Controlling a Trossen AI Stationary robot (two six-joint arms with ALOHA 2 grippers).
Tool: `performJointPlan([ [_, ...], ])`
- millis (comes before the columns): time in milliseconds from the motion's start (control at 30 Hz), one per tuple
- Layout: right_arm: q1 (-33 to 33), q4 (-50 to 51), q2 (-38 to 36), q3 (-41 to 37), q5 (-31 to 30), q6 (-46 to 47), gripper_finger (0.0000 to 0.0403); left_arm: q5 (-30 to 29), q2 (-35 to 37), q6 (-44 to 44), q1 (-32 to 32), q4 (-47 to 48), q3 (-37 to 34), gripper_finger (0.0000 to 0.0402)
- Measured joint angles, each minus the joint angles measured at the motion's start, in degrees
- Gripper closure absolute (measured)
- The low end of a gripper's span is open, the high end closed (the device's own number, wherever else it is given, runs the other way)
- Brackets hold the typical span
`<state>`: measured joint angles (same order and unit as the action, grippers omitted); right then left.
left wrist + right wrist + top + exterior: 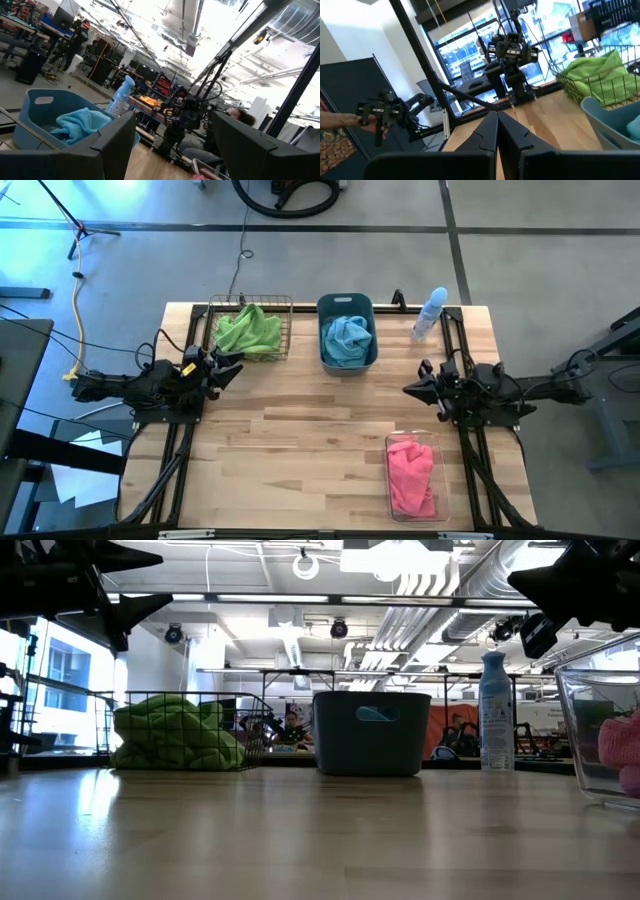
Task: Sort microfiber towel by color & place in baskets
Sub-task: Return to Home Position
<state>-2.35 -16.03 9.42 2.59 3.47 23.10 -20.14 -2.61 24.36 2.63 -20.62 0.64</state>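
**Three colours, three containers, arms at the sides**

Seen from overhead, with the clock centred on the table, the wire basket [212, 320] at 11 o'clock holds the green cloths [248, 330]. The blue tub [347, 302] at 12 holds the light blue cloth [348, 340], and the clear bin [415, 438] at 5 holds the pink cloths [411, 470]. A spray bottle [431, 313] stands at 1.

The left gripper [228, 368] hovers at 9 and the right gripper [412, 388] at 3. Only the wrist views settle their jaws: the left fingers [115, 145] are spread wide with nothing between them, and the right fingers [487, 135] meet at the tips, also holding nothing.

The low view catches just the bin's wall and a sliver of pink.
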Motion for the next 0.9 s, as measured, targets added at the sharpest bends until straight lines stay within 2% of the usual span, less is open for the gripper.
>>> performJointPlan([
  [100, 0.12, -2.24, -1.77, -2.0, 0.0, -0.66, 0.0403, -0.02, 0.02, 0.03, 0.0, -0.02, 0.0, 0.0151],
  [400, 1.25, 1.59, -4.64, -2.03, -0.24, -5.85, 0.0403, 0.0, 0.0, -0.02, 0.02, 0.0, 0.0, 0.0151],
  [533, 1.25, 5.22, -4.64, -2.03, -0.27, -7.47, 0.0403, 0.0, 0.0, -0.02, 0.02, 0.0, 0.0, 0.0151],
  [767, 1.25, 16.07, -3.9, -1.8, -3.37, 1.28, 0.0403, 0.01, 0.0, 0.01, 0.02, 0.0, 0.0, 0.0151],
  [900, 1.14, 16.46, -2.14, -1.67, -2.99, -4.19, 0.0403, 0.02, 0.0, 0.0, 0.02, 0.02, 0.0, 0.0151],
])
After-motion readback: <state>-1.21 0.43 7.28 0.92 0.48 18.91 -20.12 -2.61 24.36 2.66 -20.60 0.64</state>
